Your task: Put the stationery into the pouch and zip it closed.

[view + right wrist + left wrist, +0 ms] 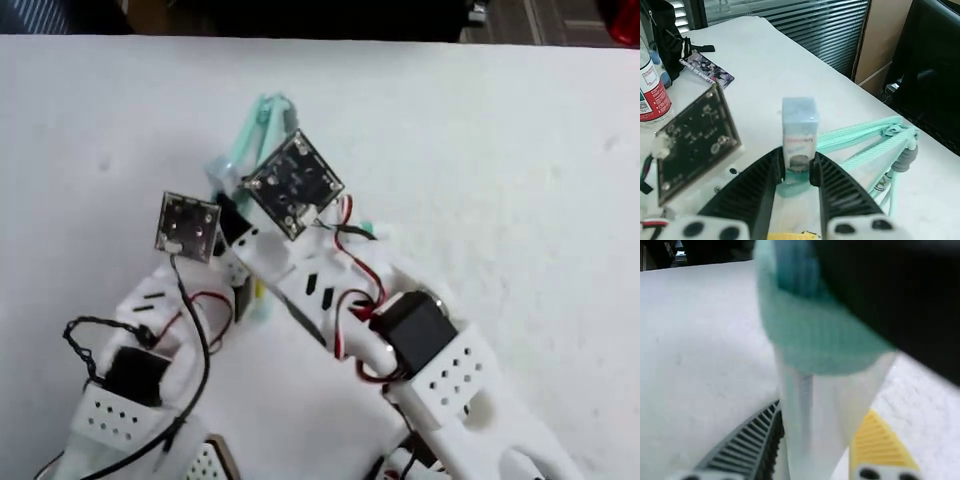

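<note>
My right gripper [797,162] is shut on a pale blue eraser block [800,122], held upright over the pouch's open mouth. The mint-green pouch [860,137] lies with its two zipper edges spread apart and a grey zipper pull [905,160] at their end. My left gripper [822,410] is shut on the pouch [815,335], whose fabric runs between the dark ribbed finger [752,447] and the yellow finger [880,445]. In the high view the pouch [262,115] pokes out beyond both arms, which cross over it mid-table.
A plastic bottle [650,85] and a small printed card [705,70] sit on the white table [480,150] beyond the left arm's camera board [695,140]. The table's far edge [400,38] is close behind the pouch.
</note>
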You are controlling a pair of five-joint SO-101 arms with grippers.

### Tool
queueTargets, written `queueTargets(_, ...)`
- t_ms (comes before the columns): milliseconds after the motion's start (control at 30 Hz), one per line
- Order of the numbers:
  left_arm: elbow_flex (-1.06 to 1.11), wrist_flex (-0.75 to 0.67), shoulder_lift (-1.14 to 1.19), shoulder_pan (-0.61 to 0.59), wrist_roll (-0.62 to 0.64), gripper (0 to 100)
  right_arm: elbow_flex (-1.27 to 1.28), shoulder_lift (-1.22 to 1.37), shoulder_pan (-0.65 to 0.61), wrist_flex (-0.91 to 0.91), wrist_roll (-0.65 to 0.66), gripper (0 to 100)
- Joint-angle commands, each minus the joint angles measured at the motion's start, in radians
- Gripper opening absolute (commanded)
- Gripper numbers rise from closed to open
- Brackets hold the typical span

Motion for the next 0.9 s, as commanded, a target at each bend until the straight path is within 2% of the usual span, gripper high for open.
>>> queueTargets(0,-0.006,-0.066,0.001,-0.035,0.014,19,-0.044,-0.002,0.025,0.038,-0.064,9.9)
queueTargets(133,-0.006,-0.063,0.001,-0.038,0.014,19,-0.081,-0.01,0.042,0.074,-0.077,23.0)
queueTargets(400,-0.002,-0.06,0.001,-0.038,0.012,19,-0.104,-0.024,0.07,0.082,-0.075,19.0)
queueTargets(767,0.0,-0.06,0.001,-0.038,0.011,19,-0.143,-0.154,0.437,0.114,-0.066,19.1)
queueTargets(867,0.003,-0.058,0.001,-0.038,0.011,19,-0.138,-0.081,0.489,0.156,0.051,19.1)
